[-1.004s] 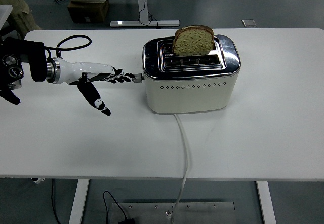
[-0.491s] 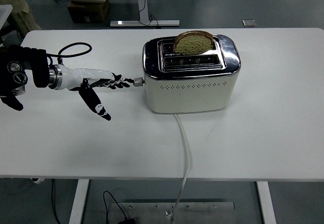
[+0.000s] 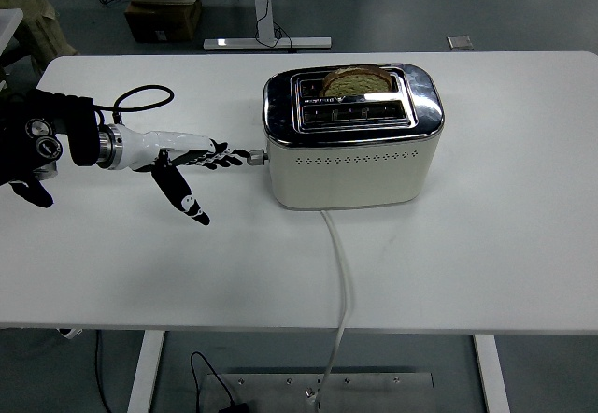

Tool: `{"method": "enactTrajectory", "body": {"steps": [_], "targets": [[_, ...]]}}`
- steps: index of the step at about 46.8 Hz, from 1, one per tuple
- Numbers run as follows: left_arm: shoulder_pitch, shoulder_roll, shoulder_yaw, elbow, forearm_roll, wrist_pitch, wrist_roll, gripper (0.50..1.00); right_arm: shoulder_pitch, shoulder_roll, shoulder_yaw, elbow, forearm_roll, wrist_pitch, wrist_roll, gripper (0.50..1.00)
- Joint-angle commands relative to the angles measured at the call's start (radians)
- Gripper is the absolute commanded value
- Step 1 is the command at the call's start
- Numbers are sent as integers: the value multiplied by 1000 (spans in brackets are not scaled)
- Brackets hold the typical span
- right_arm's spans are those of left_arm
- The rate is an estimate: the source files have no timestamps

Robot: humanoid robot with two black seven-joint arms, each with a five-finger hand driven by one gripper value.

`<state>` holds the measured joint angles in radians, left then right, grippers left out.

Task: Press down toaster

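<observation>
Spanning nearly the whole view is a white bench (image 3: 486, 245), bare but for one appliance, with a grey-green floor beyond it; at 12 o'clock a white stand's foot (image 3: 267, 43) rests on that floor, and at 11 o'clock sits a cardboard box (image 3: 161, 19). A cream toaster (image 3: 353, 147) with a chromed top stands a little above the bench's middle, its long axis running from 9 to 3 o'clock, its slots opening upward. Its lever knob (image 3: 256, 158) juts from the end facing 9 o'clock. One slice of bread (image 3: 357, 80) sits low in the far slot, only its brown crust arching above the rim; the near slot's inside is too dark to tell. A white power cord (image 3: 342, 273) leaves the toaster's near side and runs toward 6 o'clock, over the bench's edge. The left hand (image 3: 192, 165) reaches in from 9 o'clock, fingers stretched flat and holding nothing, their tips at the knob, the thumb pointing down toward 5 o'clock.
</observation>
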<state>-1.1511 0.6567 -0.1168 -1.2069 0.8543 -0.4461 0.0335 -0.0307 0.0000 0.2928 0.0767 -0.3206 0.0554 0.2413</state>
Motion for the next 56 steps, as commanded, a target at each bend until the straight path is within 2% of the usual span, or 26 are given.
{"method": "enactTrajectory", "body": {"steps": [1,56], "targets": [[7,-2,0,3,0,7,0,1000,0,0,0,0,0,0,1,998],[60,-22,0,21,2,29,0,1000,0,0,0,0,0,0,1,998]]}}
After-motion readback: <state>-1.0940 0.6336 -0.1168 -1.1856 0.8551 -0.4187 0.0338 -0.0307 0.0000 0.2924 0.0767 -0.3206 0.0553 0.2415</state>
